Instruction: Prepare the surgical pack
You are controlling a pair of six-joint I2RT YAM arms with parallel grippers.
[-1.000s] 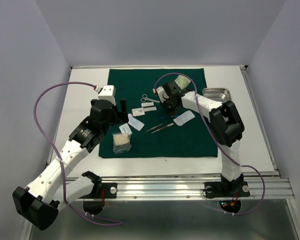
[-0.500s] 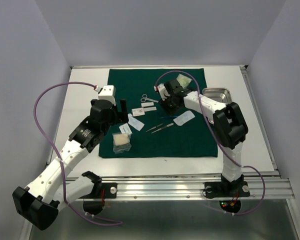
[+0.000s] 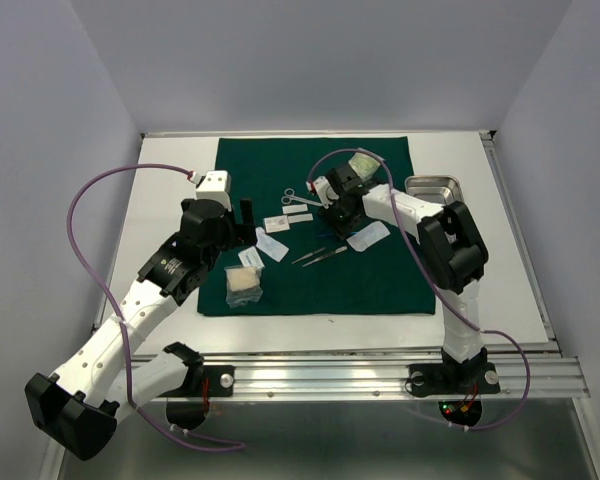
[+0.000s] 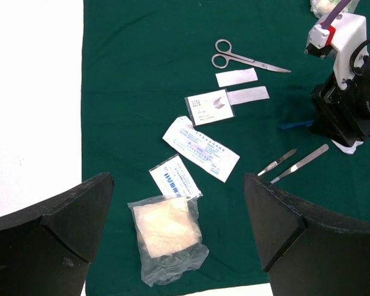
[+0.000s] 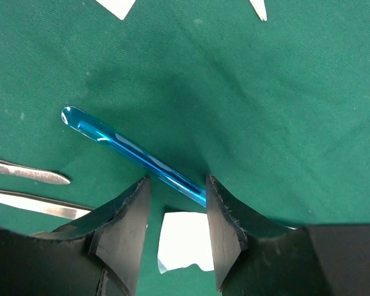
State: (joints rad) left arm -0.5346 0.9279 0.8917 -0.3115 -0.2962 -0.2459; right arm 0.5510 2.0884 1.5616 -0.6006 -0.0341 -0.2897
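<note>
The dark green drape [image 3: 380, 275] lies spread on the table. On it are scissors [image 4: 243, 60], two forceps [image 4: 296, 161], flat white packets [image 4: 200, 148] and a clear bag of white gauze [image 4: 168, 234]. My left gripper [image 4: 179, 185] hovers open above the gauze bag with nothing between its fingers. My right gripper [image 5: 176, 185] is low over the drape with its jaws apart. A blue translucent stick [image 5: 129, 151] lies on the cloth and runs slantwise across the gap at its fingertips. A white packet [image 5: 182, 240] shows below the jaws. The steel tray [image 3: 432, 187] stands off the drape's right edge.
Both arms reach over the drape, the right one [image 4: 345, 111] close to the forceps. Bare white table [image 3: 165, 200] flanks the cloth on the left. A crumpled pale packet [image 3: 365, 162] sits near the drape's far right. Grey walls close in on three sides.
The right gripper's jaws have parted and the blue stick now lies on the cloth between them. That arm shifted slightly. The left arm has not moved.
</note>
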